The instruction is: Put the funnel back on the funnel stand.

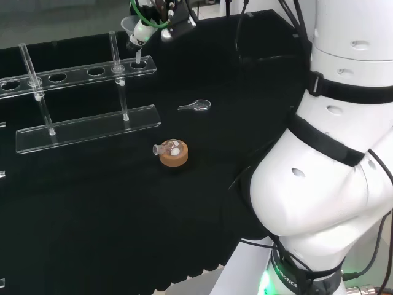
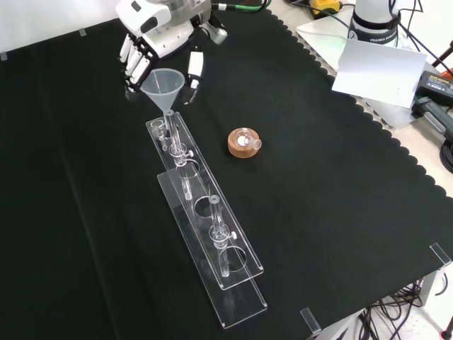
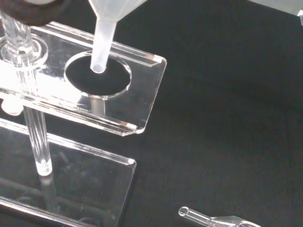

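Fingers and thumb curl round the clear funnel, pinching its cone. In the wrist view its stem tip sits over the end hole of the acrylic funnel stand. Near the middle of the front view lies a cork ring.

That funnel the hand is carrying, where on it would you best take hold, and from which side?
By the wide cone, from the side, as the hand does now: the funnel hangs upright, mouth up. That leaves the narrow stem free below, and it is pointing into the end hole of the funnel stand. A hold on the stem would probably block it from dropping through the hole.
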You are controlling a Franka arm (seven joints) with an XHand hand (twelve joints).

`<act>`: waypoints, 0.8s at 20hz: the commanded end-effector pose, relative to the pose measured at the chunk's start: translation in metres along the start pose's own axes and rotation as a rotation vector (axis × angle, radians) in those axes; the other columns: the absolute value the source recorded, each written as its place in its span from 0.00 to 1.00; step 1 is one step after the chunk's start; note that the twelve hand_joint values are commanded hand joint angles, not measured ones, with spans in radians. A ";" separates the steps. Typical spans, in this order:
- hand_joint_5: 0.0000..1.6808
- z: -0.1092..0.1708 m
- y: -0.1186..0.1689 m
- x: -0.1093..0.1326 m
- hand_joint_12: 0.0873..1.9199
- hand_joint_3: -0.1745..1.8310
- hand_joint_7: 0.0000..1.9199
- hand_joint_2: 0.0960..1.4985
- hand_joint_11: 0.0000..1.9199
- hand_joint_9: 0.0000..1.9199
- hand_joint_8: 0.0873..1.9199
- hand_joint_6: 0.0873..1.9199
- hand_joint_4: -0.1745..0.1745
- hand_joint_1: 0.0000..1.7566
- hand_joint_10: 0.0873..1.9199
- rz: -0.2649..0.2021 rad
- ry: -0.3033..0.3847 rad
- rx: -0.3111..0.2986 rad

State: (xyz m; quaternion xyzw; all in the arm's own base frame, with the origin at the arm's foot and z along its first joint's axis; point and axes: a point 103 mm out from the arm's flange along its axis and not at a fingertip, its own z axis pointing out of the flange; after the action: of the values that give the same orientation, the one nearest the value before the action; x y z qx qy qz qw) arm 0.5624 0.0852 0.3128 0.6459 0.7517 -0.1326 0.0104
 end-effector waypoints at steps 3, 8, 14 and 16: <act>0.50 0.016 0.006 0.005 0.57 0.30 0.35 0.50 0.42 0.50 0.29 0.26 0.65 0.46 0.15 -0.017 0.002 0.031; 0.50 0.024 0.010 0.007 0.57 0.30 0.34 0.50 0.42 0.49 0.29 0.26 0.65 0.46 0.15 -0.025 0.004 0.044; 0.48 0.033 0.015 0.008 0.57 0.30 0.33 0.50 0.41 0.49 0.29 0.26 0.63 0.45 0.15 -0.034 0.013 0.068; 0.46 0.035 0.015 0.008 0.58 0.30 0.32 0.50 0.40 0.48 0.30 0.26 0.61 0.45 0.15 -0.039 0.021 0.075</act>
State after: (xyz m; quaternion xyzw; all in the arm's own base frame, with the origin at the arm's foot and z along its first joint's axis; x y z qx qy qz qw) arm 0.5697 0.0879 0.2786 0.6351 0.7572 -0.1521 -0.0139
